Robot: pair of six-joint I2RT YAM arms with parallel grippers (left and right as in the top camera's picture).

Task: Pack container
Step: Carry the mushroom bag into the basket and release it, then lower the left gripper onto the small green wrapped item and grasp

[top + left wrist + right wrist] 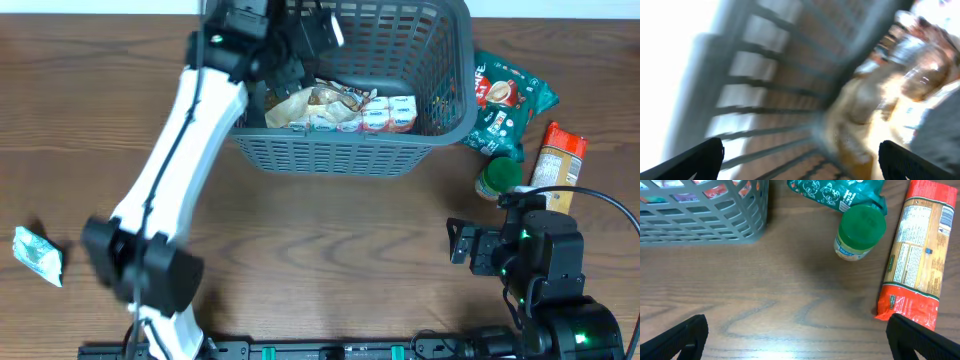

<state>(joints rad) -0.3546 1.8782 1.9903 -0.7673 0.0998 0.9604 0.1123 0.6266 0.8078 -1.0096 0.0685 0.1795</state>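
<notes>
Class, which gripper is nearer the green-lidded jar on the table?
Right. The right gripper hovers just short of the green-lidded jar; the left gripper is far off, inside the grey basket.

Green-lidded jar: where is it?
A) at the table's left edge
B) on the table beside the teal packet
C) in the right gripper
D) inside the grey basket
B: the green-lidded jar sits on the table outside the container, next to the teal packet; the right gripper is open and empty.
</notes>
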